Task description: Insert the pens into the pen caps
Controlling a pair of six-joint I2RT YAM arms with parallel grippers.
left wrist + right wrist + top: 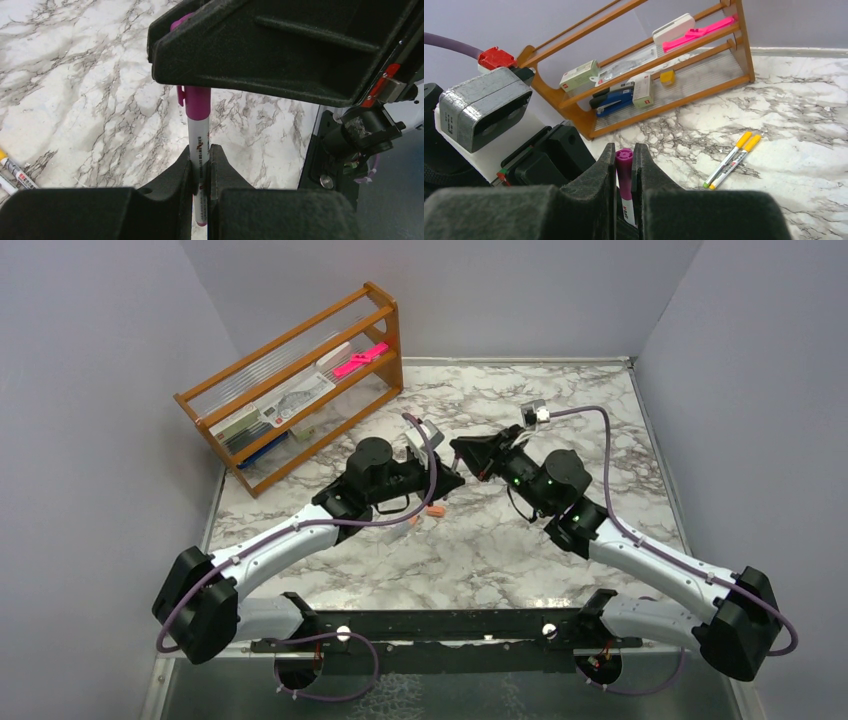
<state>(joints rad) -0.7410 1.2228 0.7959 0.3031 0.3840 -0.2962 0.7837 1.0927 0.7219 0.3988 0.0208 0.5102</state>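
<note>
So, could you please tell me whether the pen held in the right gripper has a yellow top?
No, the pen in the right gripper has a purple top.

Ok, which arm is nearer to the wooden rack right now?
Left. The left arm runs close beside the front of the wooden rack; the right arm reaches in from the other side of the table, farther off.

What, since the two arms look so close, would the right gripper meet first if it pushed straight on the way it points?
Probably the left gripper: the two face each other, both shut on the same purple pen, so the right gripper has almost no free way ahead.
</note>
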